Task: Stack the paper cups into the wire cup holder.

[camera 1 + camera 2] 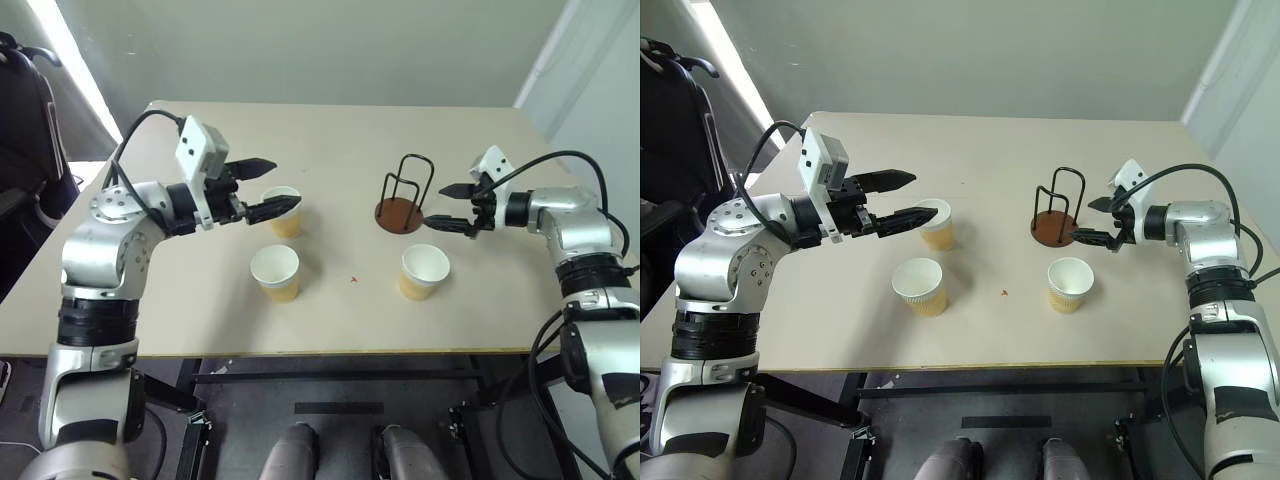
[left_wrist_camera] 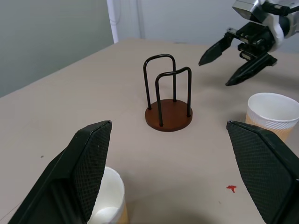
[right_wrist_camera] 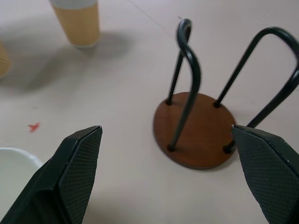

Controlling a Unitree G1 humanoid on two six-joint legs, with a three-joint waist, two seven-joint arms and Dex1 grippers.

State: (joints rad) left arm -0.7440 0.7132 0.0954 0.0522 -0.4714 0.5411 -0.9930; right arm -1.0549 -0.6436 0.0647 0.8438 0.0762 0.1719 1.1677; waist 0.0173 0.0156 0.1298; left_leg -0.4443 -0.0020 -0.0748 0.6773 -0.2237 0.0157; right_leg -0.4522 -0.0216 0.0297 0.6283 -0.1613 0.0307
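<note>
Left gripper (image 1: 268, 186) spread wide, empty, held at far cup (image 1: 283, 210). Right gripper (image 1: 447, 206) spread wide, empty, held beside wire cup holder (image 1: 402, 194). Cups (image 1: 275, 273) and (image 1: 424, 272) seen upright on table (image 1: 330, 320); holder empty.

Beige table (image 1: 330, 320), small red mark (image 1: 353, 279), dark chair (image 1: 25, 140) beside it

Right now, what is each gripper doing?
Left gripper: open, empty, by a paper cup.
Right gripper: open, empty, beside the wire cup holder.

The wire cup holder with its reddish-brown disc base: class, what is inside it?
Nothing: the wire cup holder holds no cups, and its bare disc shows between the black loops. All three tan paper cups stand outside it.
</note>
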